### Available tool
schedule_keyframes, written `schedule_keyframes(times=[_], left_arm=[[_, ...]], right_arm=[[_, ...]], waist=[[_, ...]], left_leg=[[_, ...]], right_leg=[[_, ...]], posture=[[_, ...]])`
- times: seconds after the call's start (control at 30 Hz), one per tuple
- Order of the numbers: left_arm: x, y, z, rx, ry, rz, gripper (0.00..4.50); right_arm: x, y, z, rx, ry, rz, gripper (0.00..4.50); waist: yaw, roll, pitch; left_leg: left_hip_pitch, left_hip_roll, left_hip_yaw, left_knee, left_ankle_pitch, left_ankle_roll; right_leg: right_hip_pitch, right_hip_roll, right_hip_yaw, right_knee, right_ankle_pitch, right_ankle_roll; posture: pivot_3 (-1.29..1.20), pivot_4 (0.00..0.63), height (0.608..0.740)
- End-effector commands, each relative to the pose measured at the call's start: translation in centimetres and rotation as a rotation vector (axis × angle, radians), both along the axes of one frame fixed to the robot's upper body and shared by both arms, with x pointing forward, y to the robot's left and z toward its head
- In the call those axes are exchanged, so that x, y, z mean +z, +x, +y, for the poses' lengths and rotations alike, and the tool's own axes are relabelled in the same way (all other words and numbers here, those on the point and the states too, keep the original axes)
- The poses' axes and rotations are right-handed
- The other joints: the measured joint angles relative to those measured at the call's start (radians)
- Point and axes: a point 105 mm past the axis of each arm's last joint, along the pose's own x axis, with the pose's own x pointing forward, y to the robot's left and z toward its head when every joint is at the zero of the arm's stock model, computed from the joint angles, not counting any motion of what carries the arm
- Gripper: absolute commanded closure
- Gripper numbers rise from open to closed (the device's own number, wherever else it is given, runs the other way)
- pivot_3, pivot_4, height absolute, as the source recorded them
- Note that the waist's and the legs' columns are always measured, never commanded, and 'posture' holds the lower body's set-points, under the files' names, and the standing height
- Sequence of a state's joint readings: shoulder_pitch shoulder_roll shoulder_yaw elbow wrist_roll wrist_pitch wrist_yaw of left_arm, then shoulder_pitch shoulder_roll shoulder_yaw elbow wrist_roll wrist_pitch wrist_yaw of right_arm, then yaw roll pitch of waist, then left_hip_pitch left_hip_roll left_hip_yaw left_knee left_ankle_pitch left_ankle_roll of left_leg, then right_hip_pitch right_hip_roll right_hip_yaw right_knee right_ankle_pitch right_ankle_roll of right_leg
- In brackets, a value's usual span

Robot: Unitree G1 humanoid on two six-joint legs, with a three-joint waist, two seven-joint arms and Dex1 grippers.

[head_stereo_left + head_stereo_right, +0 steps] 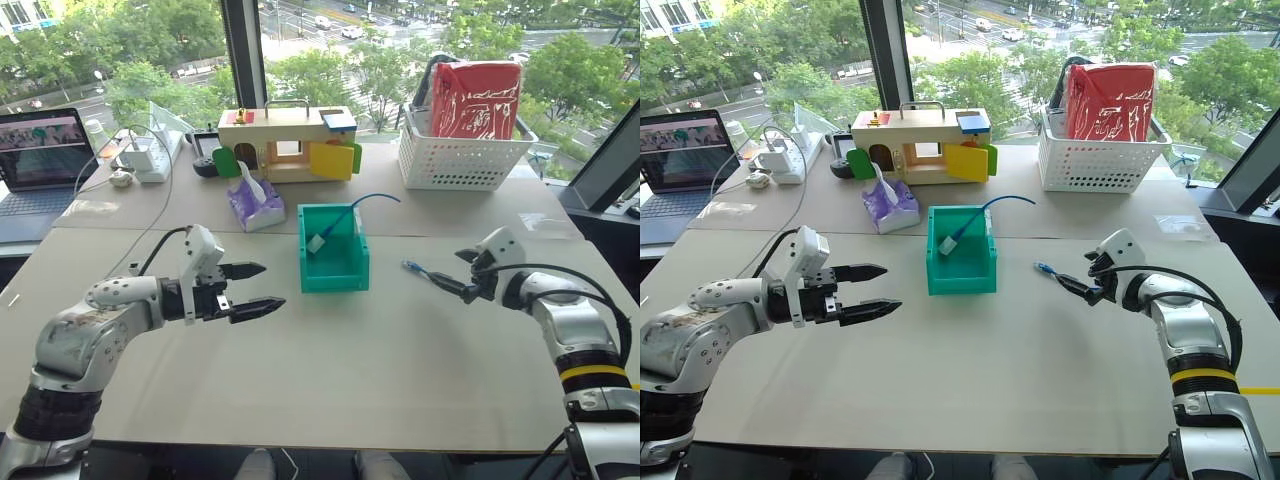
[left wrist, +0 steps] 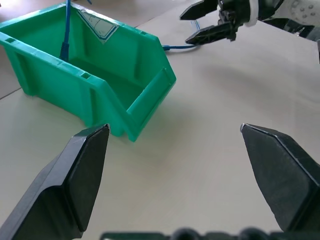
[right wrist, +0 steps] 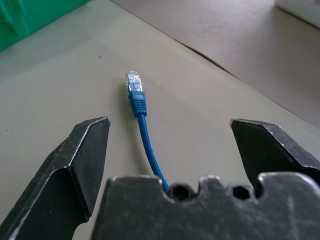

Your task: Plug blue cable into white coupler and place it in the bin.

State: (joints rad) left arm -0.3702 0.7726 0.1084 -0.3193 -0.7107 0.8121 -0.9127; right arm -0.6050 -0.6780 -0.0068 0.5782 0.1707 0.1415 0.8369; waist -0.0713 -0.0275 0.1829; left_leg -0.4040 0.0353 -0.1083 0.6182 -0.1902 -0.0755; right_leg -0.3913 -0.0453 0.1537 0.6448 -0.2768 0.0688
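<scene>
An upper-floor office or lab set up for robot trials was indicated. A wide table (image 1: pixel 330 370) covered in beige sheets was placed against tall windows (image 1: pixel 130 50), through which treetops and a street with cars far below were seen. An open laptop (image 1: pixel 40 150) and a white power strip (image 1: pixel 150 155) with chargers were found at the upper left, a wooden toy house (image 1: pixel 288 142) and a white lattice basket (image 1: pixel 462 155) at the top.

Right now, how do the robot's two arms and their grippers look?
Both arms have silver-grey metal shells with black joints and thin black cables looping outside. The right arm wears a yellow band. The left gripper and right gripper each have a white housing and two black, wedge-shaped fingers.
</scene>
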Motion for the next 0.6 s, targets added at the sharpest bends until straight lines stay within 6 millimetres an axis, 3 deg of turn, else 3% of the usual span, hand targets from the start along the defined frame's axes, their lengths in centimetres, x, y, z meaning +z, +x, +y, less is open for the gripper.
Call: schedule_keyframes(times=[0.03, 0.13, 0.23, 0.4, 0.6], left_arm=[[2.0, -1.0, -0.6, -0.035, -0.011, -0.048, 0.0], [2.1, -1.4, -0.8, -0.037, 0.01, -0.049, 0.0], [2.0, -1.6, -0.9, -0.034, 0.022, -0.053, 0.0], [1.8, -1.7, -0.9, -0.026, 0.036, -0.055, 0.0], [1.3, -1.5, -0.7, -0.036, 0.087, -0.1, 0.0]], right_arm=[[0.7, 1.2, 1.0, 0.068, -0.007, -0.017, 0.04], [-0.4, 1.9, 1.5, 0.071, -0.013, 0.034, 0.04], [-1.2, 2.2, 1.5, 0.07, -0.018, 0.07, 0.71], [-1.1, 2.2, 1.7, 0.113, -0.027, 0.079, 2.58], [-0.1, 1.6, 2.0, 0.202, -0.067, 0.034, 4.46]], waist=[[-0.002, 0.0, 0.004], [-0.008, 0.0, 0.005], [-0.02, 0.0, 0.005], [-0.025, 0.0, 0.005], [-0.028, 0.0, 0.005]], left_leg=[[0.0, 0.0, 0.0, 0.0, 0.0, 0.0], [0.0, 0.0, 0.0, 0.0, 0.0, 0.0], [0.001, 0.0, -0.001, 0.0, 0.0, 0.0], [0.002, 0.0, -0.001, 0.001, 0.0, 0.0], [0.002, 0.0, -0.002, 0.002, 0.0, 0.0]], right_leg=[[0.0, 0.0, 0.0, 0.0, 0.0, 0.0], [0.0, 0.0, 0.0, 0.001, 0.001, -0.001], [0.0, 0.0, -0.001, 0.002, 0.001, -0.002], [0.002, 0.0, -0.001, 0.002, 0.001, -0.002], [0.002, 0.0, -0.002, 0.003, 0.001, -0.002]], posture=[[0.0, 0.15, 0.74], [0.0, 0.15, 0.74], [0.0, 0.15, 0.74], [0.0, 0.15, 0.74], [0.0, 0.15, 0.74]])
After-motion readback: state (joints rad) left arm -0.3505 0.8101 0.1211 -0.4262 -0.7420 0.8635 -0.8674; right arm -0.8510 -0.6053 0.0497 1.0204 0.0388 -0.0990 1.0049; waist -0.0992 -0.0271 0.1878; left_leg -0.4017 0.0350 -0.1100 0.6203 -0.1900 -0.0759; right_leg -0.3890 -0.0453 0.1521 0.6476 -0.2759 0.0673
